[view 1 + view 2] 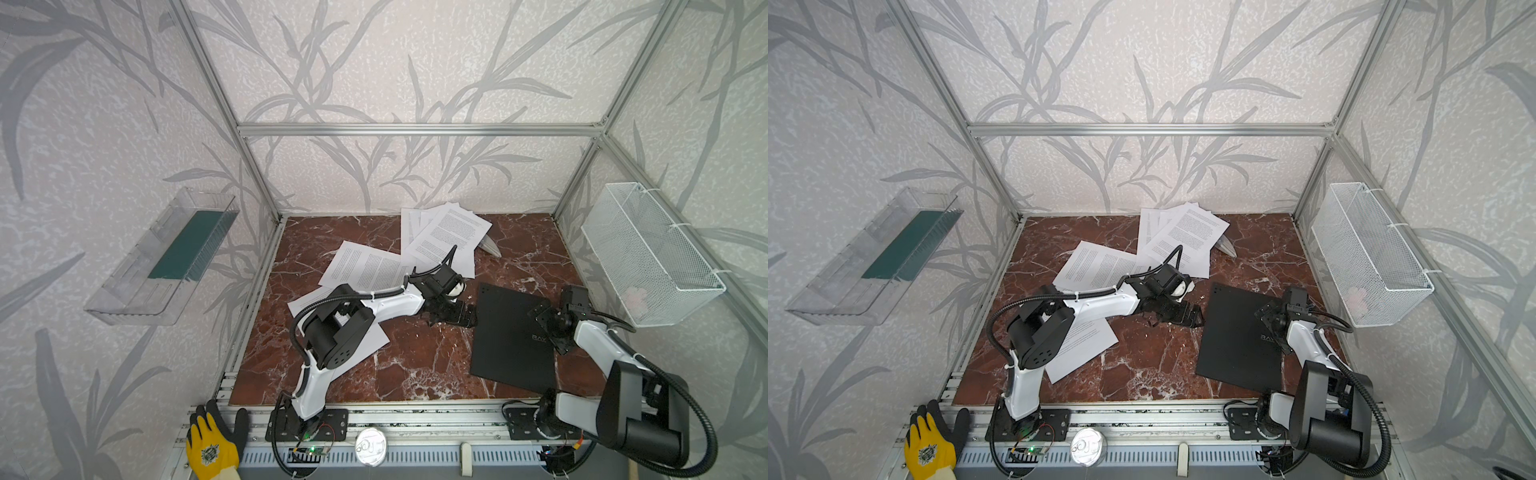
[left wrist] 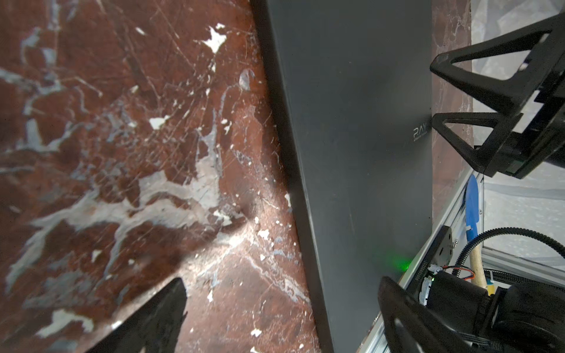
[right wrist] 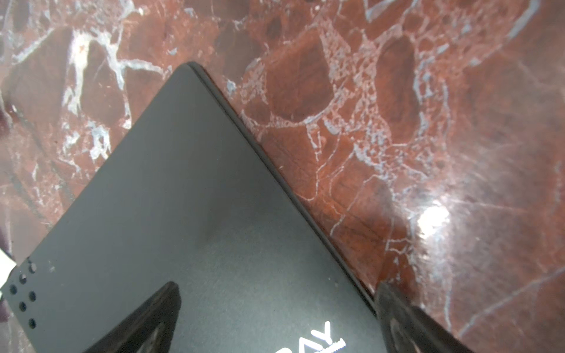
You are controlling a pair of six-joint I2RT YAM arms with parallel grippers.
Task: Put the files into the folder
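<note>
The folder [image 1: 511, 332], lower right in both top views, looks thin, stiff and slick; its right-hand edge seems the best place to pinch. The left gripper [image 1: 465, 318] and right gripper [image 2: 435, 91] gape wide, empty.

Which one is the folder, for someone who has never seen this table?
Start at the red-brown marble tabletop. On its right side lies a thin matte-black rectangular folder, closed and flat. Unlike the white printed paper sheets scattered behind and left, it is dark, with small white RAY lettering.
</note>
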